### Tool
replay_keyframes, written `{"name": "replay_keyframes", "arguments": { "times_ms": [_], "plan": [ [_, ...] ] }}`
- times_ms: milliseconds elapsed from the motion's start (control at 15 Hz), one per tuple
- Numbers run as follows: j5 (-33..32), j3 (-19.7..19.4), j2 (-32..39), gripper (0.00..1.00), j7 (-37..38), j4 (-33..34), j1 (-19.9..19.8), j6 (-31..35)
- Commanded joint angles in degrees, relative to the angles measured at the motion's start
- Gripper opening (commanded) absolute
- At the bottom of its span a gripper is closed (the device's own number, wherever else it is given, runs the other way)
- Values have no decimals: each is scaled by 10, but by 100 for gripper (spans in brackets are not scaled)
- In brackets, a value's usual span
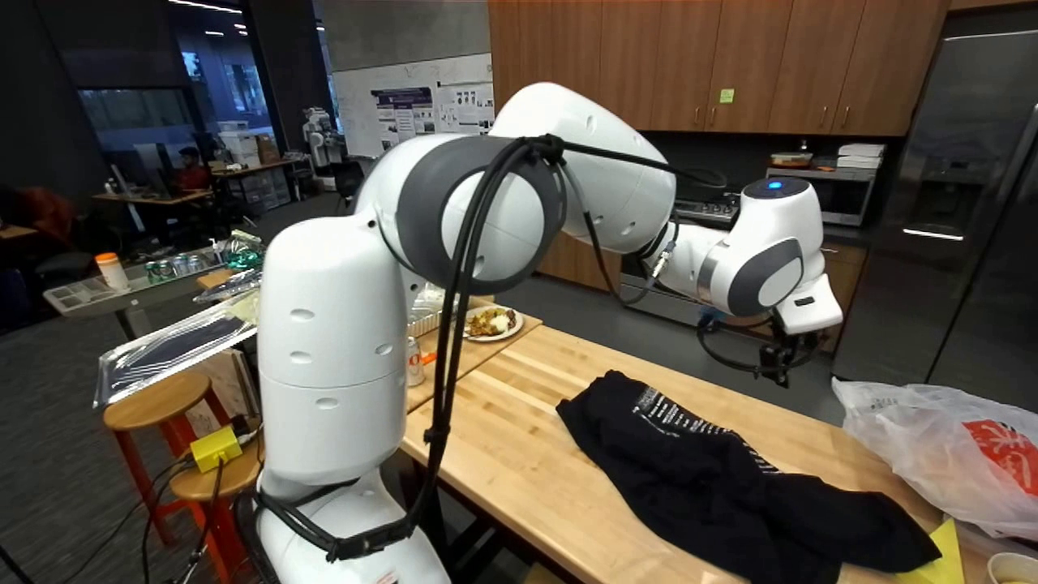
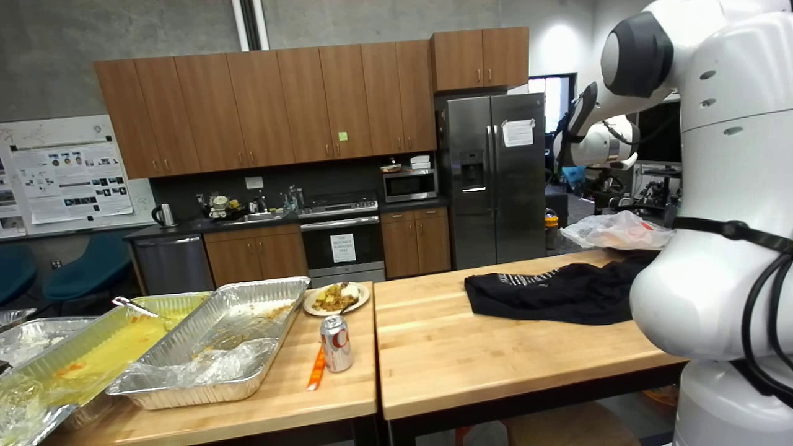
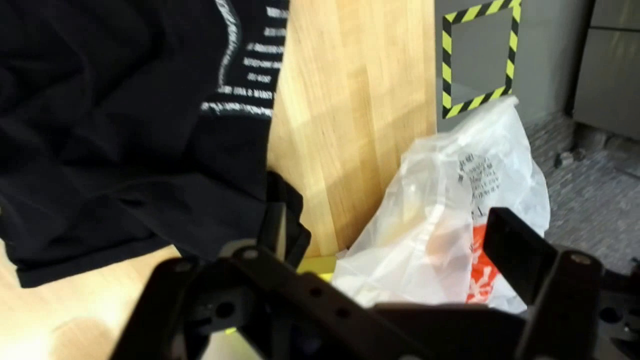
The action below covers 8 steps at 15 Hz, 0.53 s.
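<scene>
My gripper (image 3: 392, 240) is open in the wrist view, its two black fingers wide apart with nothing held between them. In an exterior view the gripper (image 1: 780, 369) hangs in the air above the table's far edge. A black garment with white print (image 1: 697, 470) lies crumpled and spread on the wooden table; it also shows in the wrist view (image 3: 125, 125), left of the fingers. A white, partly see-through plastic bag with a red print (image 1: 949, 454) stands beside the garment. In the wrist view the bag (image 3: 425, 240) shows below and between the fingers, apart from them.
A yellow sheet (image 1: 941, 556) lies by the garment, and a cup (image 1: 1011, 568) stands near it. On the adjoining table are foil trays (image 2: 210, 347), a plate of food (image 2: 336, 298), a can (image 2: 336, 344) and an orange strip (image 2: 316, 368). A refrigerator (image 2: 495, 179) stands behind.
</scene>
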Motion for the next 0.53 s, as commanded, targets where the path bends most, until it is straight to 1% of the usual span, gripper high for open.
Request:
{"name": "replay_keyframes", "arguments": {
  "times_ms": [0, 67, 200, 467],
  "plan": [
    [18, 25, -78, 100, -65, -101, 6, -13],
    [22, 31, -89, 100, -83, -122, 7, -10],
    [45, 42, -108, 100, -122, -155, 7, -31],
    [50, 51, -134, 100, -162, -207, 5, -65]
  ]
}}
